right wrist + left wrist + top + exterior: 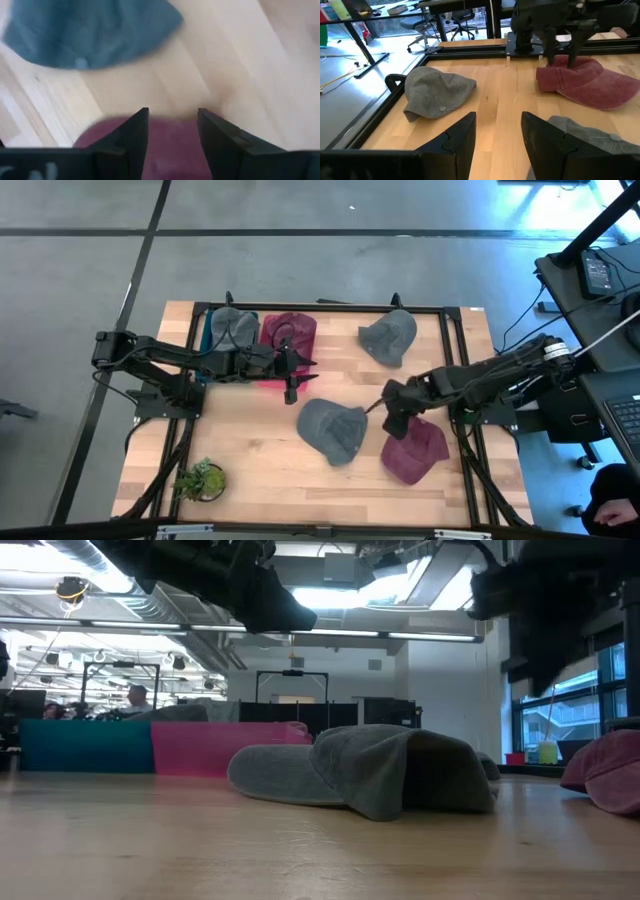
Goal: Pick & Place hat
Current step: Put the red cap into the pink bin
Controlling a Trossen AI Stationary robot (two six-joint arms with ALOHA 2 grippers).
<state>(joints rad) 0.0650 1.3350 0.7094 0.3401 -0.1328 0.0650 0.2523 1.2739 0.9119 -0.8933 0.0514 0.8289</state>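
Note:
Several caps lie on the wooden table. A maroon cap [413,452] [590,82] [170,147] rests near the right edge. A blue-grey cap [333,430] [380,768] [90,35] lies on its brim and crown at the centre. A grey cap [388,337] [437,92] lies at the far right. My right gripper [391,420] [172,112] [562,60] hangs open over the maroon cap's left end, clear of it in the low view. My left gripper [292,388] [497,117] is open and held above the table, over the pink bin's near right part.
A teal bin [207,330] [85,745] holds a grey cap [232,330] and a pink bin [215,748] holds a maroon cap [291,332], both at the far left. A small potted plant [200,478] stands at the near left corner. Bare wood lies between the caps.

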